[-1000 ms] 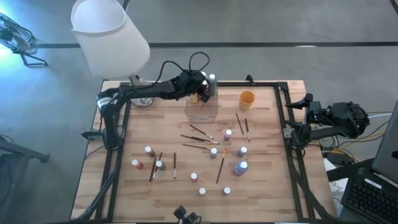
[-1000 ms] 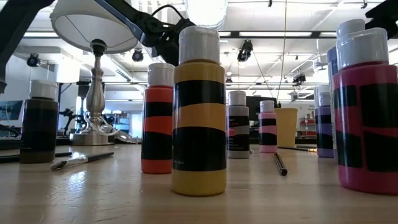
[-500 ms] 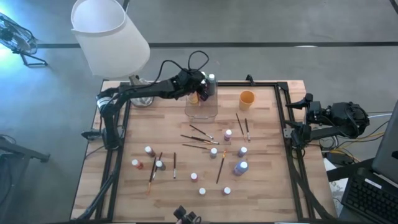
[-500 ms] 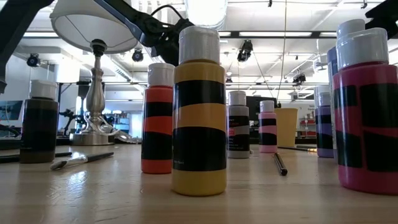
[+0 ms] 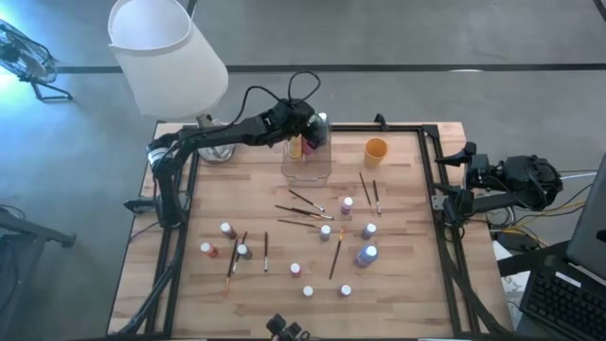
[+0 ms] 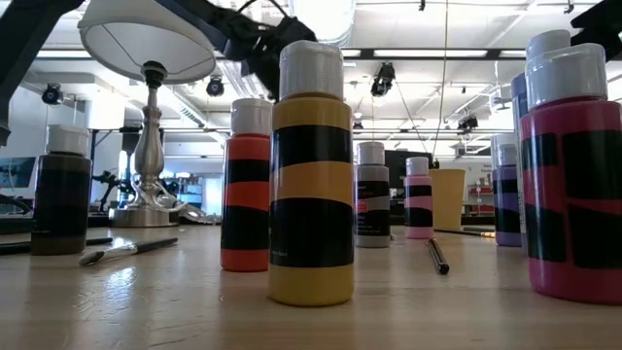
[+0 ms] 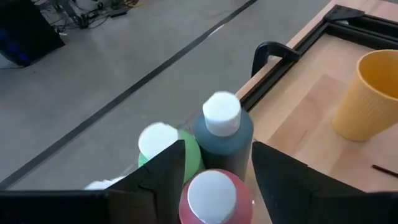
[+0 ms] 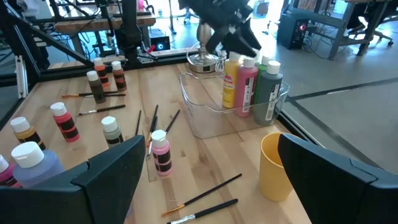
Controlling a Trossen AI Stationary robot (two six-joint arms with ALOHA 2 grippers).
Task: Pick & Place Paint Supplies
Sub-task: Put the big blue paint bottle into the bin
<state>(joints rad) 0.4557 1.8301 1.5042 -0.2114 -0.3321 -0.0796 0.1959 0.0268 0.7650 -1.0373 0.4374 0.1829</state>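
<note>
My left gripper [image 5: 309, 135] hovers open over the far end of the clear plastic box [image 5: 306, 166]. Several paint bottles stand on their bases in that box: yellow [image 8: 230, 81], red [image 8: 247, 84], green [image 7: 163, 140] and dark green [image 7: 222, 127]. The red bottle's white cap [image 7: 213, 196] shows below and between my left fingers, which stand apart from it. More paint bottles [image 5: 347, 203] and thin paintbrushes [image 5: 303, 204] lie scattered on the wooden table. My right gripper [image 5: 464, 154] waits open at the table's right edge.
An orange cup [image 5: 376, 150] stands right of the box. A lamp with a white shade [image 5: 166, 52] and a metal foot [image 5: 216, 150] sits at the far left corner. A black frame [image 5: 431, 189] borders the table. Bottles stand close to the low camera [image 6: 311, 175].
My left gripper has gone up, away from the bottles in the box. The bottles in the box and on the table stand as before.
</note>
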